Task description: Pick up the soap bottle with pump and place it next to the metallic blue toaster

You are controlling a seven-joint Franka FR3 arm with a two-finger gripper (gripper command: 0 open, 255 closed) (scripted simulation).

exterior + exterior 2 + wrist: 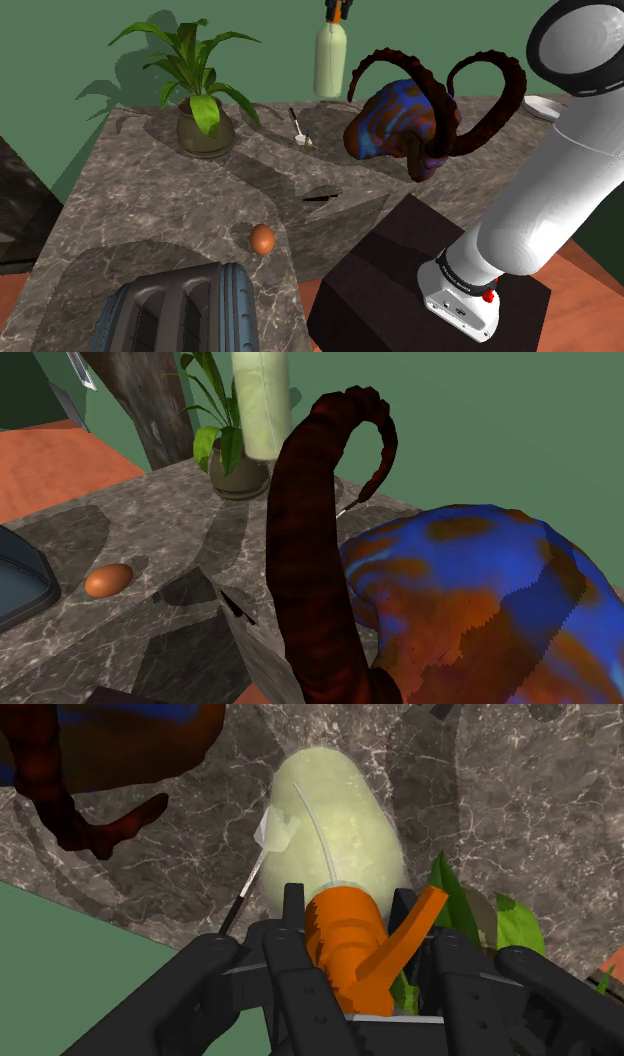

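Pale green soap bottle with orange pump (pixel 331 62) hangs in the air over the far side, black end effector (pixel 348 909) clamped round its pump neck. Blue-grey toaster (pixel 180 312) hugs the grey marbled worktop's (pixel 150 200) near edge, brown egg (pixel 262 238) just beyond it, then open surface up to the potted plant (pixel 204 110).

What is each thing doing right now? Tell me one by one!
soap bottle: up in the air, upright, held by its orange pump
tool: shut on the soap bottle's pump
toaster: standing on the counter
egg: whole, lying on the counter
potted plant: upright on the counter
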